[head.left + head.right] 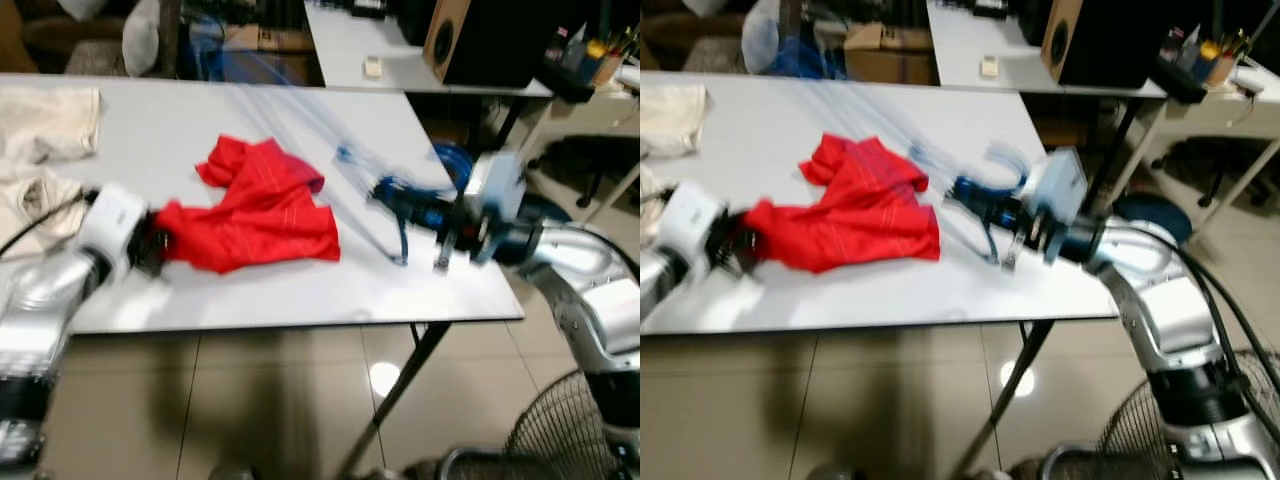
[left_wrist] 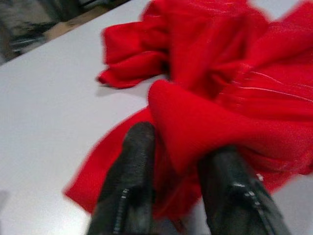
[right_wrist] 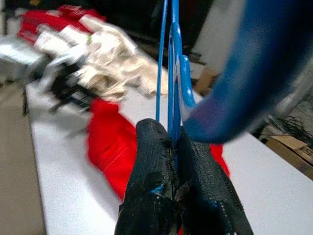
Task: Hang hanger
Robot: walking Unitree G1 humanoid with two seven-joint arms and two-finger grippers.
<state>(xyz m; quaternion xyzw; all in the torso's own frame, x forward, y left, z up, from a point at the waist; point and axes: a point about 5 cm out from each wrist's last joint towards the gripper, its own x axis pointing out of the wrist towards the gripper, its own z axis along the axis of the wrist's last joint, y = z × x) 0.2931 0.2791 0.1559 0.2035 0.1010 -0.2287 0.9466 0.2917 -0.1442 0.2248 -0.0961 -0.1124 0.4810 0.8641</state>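
Well, hanger [image 3: 168, 73]: thin, bright blue wire, motion-blurred, held over the counter's right part beside the red garment.
Right gripper [image 3: 177, 147]: black fingers pressed together on the hanger's wire.
Red garment [image 1: 255, 210]: crumpled on the white counter [image 1: 200, 130], faint pale stripes across it.
Left gripper [image 2: 181, 166]: fingers apart, a red fold bunched between them at the garment's left end.
Beige cloth [image 1: 45, 125]: lay heaped at the counter's left edge.
Speaker [image 1: 475, 40]: stood on a second desk behind.
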